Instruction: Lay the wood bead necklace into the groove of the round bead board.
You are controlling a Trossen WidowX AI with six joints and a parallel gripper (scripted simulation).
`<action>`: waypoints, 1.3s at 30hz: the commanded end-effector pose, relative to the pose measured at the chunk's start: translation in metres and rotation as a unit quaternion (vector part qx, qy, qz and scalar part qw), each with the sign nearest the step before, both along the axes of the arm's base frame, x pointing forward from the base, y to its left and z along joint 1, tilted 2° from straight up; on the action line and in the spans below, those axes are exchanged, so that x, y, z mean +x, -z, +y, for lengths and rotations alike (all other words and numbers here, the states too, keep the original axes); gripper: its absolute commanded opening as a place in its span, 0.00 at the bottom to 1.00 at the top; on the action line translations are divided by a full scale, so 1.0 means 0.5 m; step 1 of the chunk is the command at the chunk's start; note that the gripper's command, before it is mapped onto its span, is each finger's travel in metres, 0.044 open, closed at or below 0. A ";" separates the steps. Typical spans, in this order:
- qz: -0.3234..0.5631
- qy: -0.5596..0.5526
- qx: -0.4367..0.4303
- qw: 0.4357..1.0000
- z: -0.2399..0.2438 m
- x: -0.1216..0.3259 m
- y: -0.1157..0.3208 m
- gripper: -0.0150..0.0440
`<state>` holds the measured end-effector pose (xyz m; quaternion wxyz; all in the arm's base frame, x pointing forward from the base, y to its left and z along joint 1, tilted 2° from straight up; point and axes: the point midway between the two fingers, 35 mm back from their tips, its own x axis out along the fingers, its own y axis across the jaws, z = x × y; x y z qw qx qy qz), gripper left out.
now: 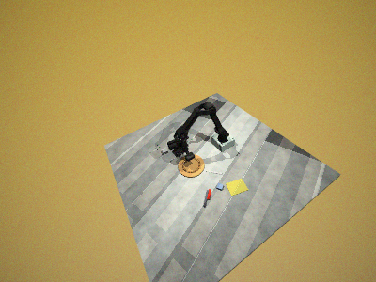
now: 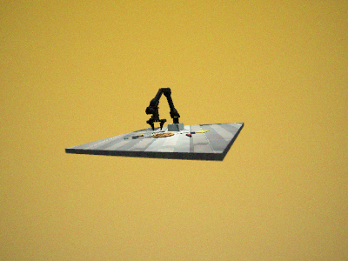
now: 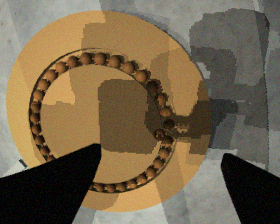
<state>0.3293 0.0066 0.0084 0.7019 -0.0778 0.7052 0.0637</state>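
The round bead board point(image 1: 201, 169) point(image 2: 163, 137) point(image 3: 50, 45) lies flat, its pale orange wood partly in the arm's shadow. The wood bead necklace point(image 3: 100, 58) lies on it as a nearly round ring of brown beads along the groove. A thin arc of groove shows outside the beads at the upper left. At the right, near the ends, the beads are uneven, and one bead point(image 3: 159, 134) sits inward of the ring. My gripper point(image 1: 184, 157) point(image 2: 157, 129) point(image 3: 161, 155) is open and empty above the board's edge. Its left finger hides the ring's lower left part.
A red and dark tool point(image 1: 209, 195), a small blue block point(image 1: 220, 187) and a yellow square point(image 1: 237, 187) lie beyond the board from the arm. A thin pale strip point(image 1: 213, 172) lies beside the board. Small items point(image 1: 164, 152) lie on the arm's other side. The arm's base box point(image 1: 223, 143) stands nearby.
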 end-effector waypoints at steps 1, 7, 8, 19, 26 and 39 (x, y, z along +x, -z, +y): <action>0.002 -0.008 -0.001 1.000 0.000 -0.003 0.015 0.90; -0.004 -0.004 0.000 1.000 0.000 0.004 0.013 0.90; -0.004 -0.004 0.000 1.000 0.000 0.004 0.014 0.90; -0.001 -0.006 0.000 1.000 -0.001 0.001 0.049 0.90; 0.002 -0.008 -0.001 1.000 -0.001 -0.003 0.072 0.90; 0.000 -0.006 0.000 1.000 -0.001 0.000 0.072 0.68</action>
